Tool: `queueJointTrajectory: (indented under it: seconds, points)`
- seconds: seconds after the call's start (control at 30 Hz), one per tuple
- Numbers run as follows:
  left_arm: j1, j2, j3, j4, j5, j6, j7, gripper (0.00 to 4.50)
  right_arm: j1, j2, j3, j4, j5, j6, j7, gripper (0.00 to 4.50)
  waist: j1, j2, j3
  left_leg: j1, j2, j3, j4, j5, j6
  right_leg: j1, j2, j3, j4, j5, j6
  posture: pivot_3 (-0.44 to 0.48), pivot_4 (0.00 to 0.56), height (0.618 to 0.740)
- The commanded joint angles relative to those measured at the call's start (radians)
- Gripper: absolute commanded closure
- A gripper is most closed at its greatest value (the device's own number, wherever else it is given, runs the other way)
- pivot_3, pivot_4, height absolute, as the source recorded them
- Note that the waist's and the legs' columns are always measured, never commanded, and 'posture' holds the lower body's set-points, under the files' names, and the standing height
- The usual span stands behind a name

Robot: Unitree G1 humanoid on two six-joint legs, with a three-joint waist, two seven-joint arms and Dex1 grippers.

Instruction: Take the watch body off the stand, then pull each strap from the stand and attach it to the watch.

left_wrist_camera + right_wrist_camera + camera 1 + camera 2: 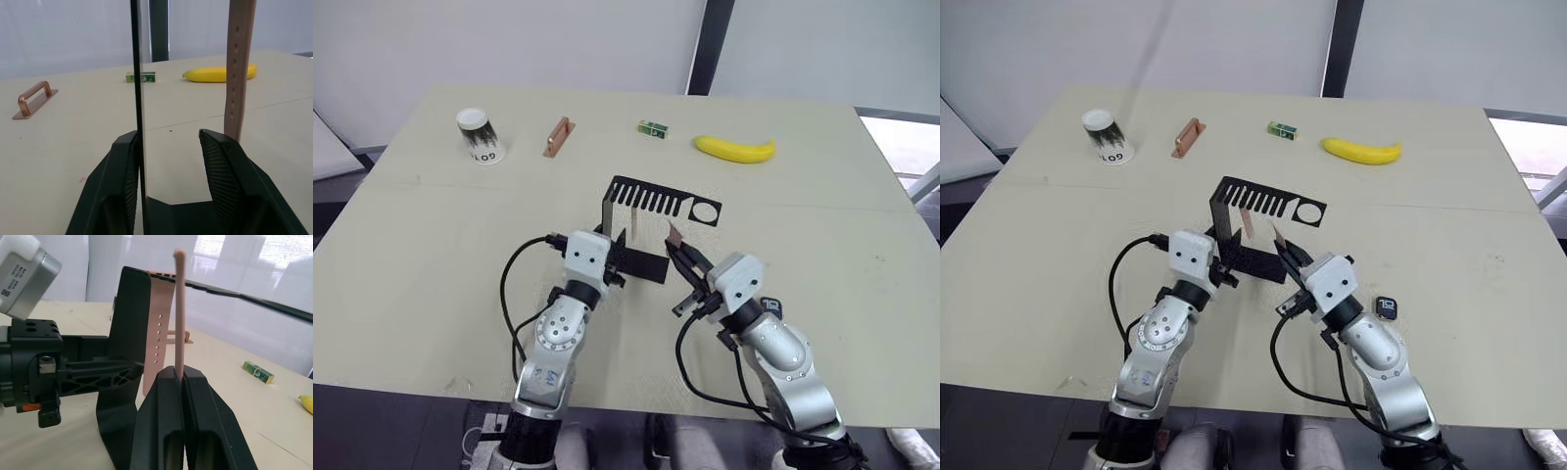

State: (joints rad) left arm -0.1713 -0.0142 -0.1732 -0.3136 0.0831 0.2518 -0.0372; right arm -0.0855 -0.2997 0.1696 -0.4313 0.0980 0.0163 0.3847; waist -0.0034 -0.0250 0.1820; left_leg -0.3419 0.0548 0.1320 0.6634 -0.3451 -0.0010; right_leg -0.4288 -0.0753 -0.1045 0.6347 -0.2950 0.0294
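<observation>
The black stand (661, 201) sits mid-table, its slotted top plate toward the banana. My left gripper (168, 142) is open and straddles the stand's thin upright wall (137, 73), which lies against one finger. One pink strap (238, 68) hangs from the top plate beside the other finger. My right gripper (180, 374) is shut on the second pink strap (178, 308), which rises straight out of the fingers; its upper end reaches close to the top plate's edge. The watch body (1386, 307) lies on the table beside my right arm.
Along the far side of the table (431, 235) stand a paper cup (480, 135), a copper-brown handle (558, 136), a small green box (652, 127) and a banana (734, 148). The table's near edge runs just below both arms.
</observation>
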Motion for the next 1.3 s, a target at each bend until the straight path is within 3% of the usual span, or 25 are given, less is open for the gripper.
queueJointTrajectory:
  seconds: [0.03,0.43,0.63,0.73,0.87,1.0,1.1,1.2,1.3]
  points:
    - [0.031,0.017,-0.003,-0.095,-0.022,0.010,-0.033,2.75,-0.002,-0.016,-0.024,-0.056,0.052,0.005,0.043,4.50,0.001,0.000,0.000,0.000,0.000,0.000,0.000,0.000,0.000,0.000,0.000,0.000,0.000,0.000,0.000,0.000,0.150,0.740]
    - [0.118,0.159,0.069,-0.191,-0.102,0.020,-0.172,2.75,-0.006,-0.040,-0.058,-0.069,0.215,0.071,0.123,4.50,0.000,0.000,0.000,0.000,0.000,0.000,0.000,-0.001,0.001,0.000,0.000,0.000,-0.001,0.000,0.000,0.000,0.150,0.740]
    - [0.172,0.231,0.129,-0.222,-0.223,0.027,-0.281,2.75,-0.012,-0.047,-0.079,-0.079,0.285,0.117,0.144,4.50,0.001,0.000,0.000,0.000,0.000,0.000,0.000,-0.001,0.001,0.000,0.000,0.000,-0.001,0.000,0.000,0.000,0.150,0.740]
    - [0.208,0.281,0.179,-0.238,-0.295,0.022,-0.351,1.88,-0.002,-0.062,-0.084,-0.095,0.307,0.134,0.162,4.50,0.000,0.001,0.000,0.000,0.000,0.000,0.000,-0.001,0.001,0.000,0.000,0.000,-0.001,0.000,0.000,0.000,0.150,0.740]
    - [0.271,0.397,0.264,-0.288,-0.488,0.072,-0.525,0.04,0.016,-0.104,-0.117,-0.129,0.362,0.174,0.189,4.50,0.000,0.001,0.000,0.000,0.001,0.000,0.000,-0.001,0.001,0.000,0.000,0.000,-0.001,0.000,0.000,0.000,0.150,0.740]
    - [0.296,0.522,0.370,-0.281,-0.606,0.106,-0.633,0.04,0.046,-0.159,-0.161,-0.157,0.426,0.212,0.227,4.50,0.000,0.001,0.001,0.000,0.001,-0.001,0.000,-0.001,0.001,0.000,0.000,0.000,-0.002,0.000,-0.001,0.000,0.150,0.740]
    - [0.267,0.674,0.538,-0.187,-0.771,0.224,-0.747,0.04,0.071,-0.231,-0.211,-0.190,0.541,0.290,0.283,4.50,-0.001,0.001,0.001,-0.001,0.001,-0.001,0.000,-0.003,0.003,0.000,0.000,0.000,-0.002,0.000,-0.001,0.000,0.150,0.740]
    - [0.217,0.763,0.565,-0.149,-0.903,0.340,-0.804,0.04,0.064,-0.269,-0.240,-0.205,0.697,0.394,0.299,4.50,0.000,0.002,0.001,0.000,0.001,-0.001,0.000,-0.003,0.003,0.000,0.001,0.000,-0.002,-0.001,-0.001,0.000,0.150,0.740]
    - [0.131,0.789,0.556,-0.138,-1.057,0.463,-0.812,0.04,0.044,-0.290,-0.243,-0.213,0.862,0.507,0.306,4.50,0.002,0.002,0.001,-0.001,0.001,-0.002,0.000,-0.002,0.002,0.001,0.000,0.000,-0.002,-0.001,-0.001,0.000,0.150,0.740]
